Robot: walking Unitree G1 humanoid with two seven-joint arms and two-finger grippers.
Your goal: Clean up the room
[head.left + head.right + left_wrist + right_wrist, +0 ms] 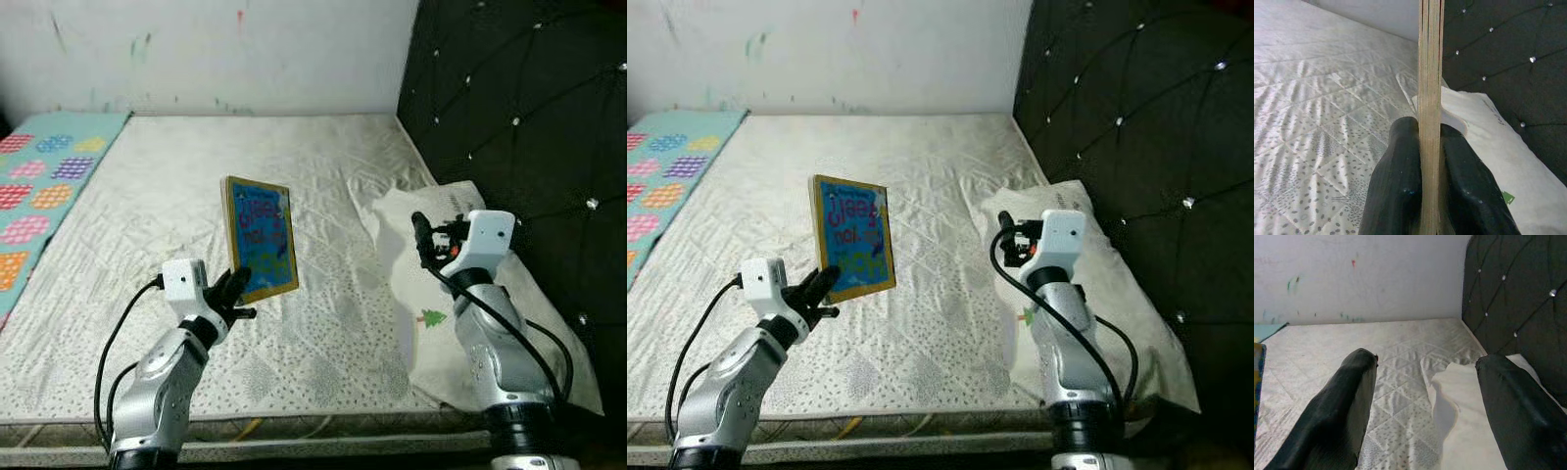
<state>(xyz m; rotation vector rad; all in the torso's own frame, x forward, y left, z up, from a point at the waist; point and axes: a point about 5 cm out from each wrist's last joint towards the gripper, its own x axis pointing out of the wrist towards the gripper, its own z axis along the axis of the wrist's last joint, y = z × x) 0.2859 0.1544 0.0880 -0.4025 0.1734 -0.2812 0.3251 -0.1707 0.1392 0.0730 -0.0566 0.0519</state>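
From my left eye, my left tool point(238, 294) pinches the lower edge of a blue picture book point(262, 238) and holds it upright above the quilted white mattress point(323, 323). My right tool point(423, 238) hangs over a white pillow point(431, 323) beside the black tufted headboard point(529, 108). A patterned teal blanket point(39, 186) lies along the bed's left side.

In my left wrist view, the book point(1430, 98) stands edge-on, clamped between my 2 black fingers point(1396, 186).

In my right wrist view, my 2 fingers point(1342, 406) are spread wide apart over the mattress and the pillow point(1469, 431).
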